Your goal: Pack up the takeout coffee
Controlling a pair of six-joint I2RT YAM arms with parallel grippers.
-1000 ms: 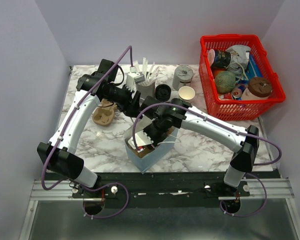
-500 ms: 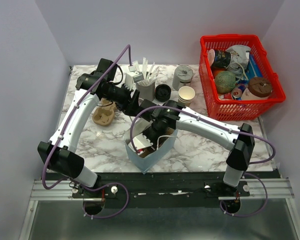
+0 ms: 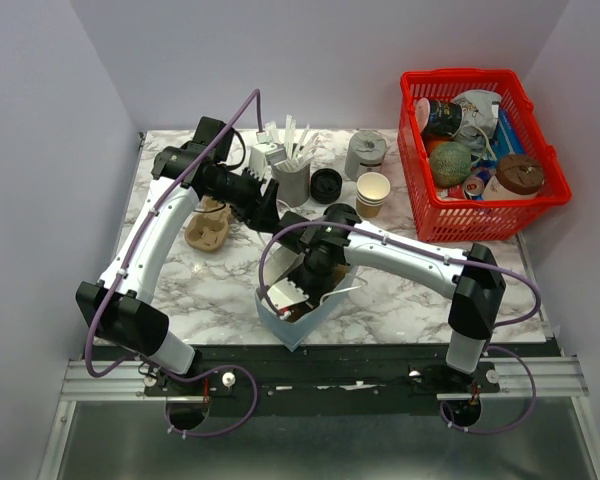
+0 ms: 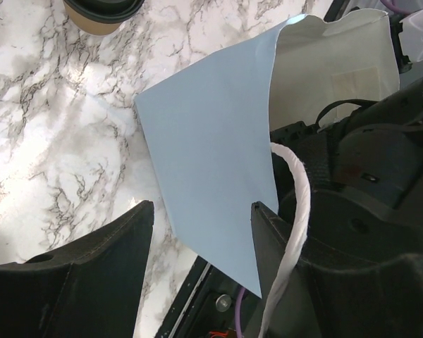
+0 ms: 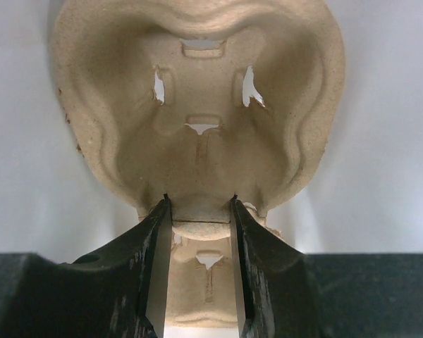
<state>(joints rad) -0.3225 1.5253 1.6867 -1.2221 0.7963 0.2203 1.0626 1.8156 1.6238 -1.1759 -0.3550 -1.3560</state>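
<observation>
Locate the takeout coffee (image 3: 325,185) upright on the tabletop (image 3: 400,300), at 12 o'clock from the pale blue paper bag (image 4: 197,127) and apart from it. Find the right gripper (image 5: 199,198) inside the bag's open mouth, jaws narrow and clamped on the centre ridge of a moulded-pulp cup carrier (image 5: 197,105). Find the left gripper (image 4: 201,205) above the tabletop at 11 o'clock from the bag, jaws wide, holding nothing. Note the coffee outside the bag, touched by neither gripper.

Pulp cup carrier (image 5: 197,141) inside blue paper bag (image 4: 211,162)
</observation>
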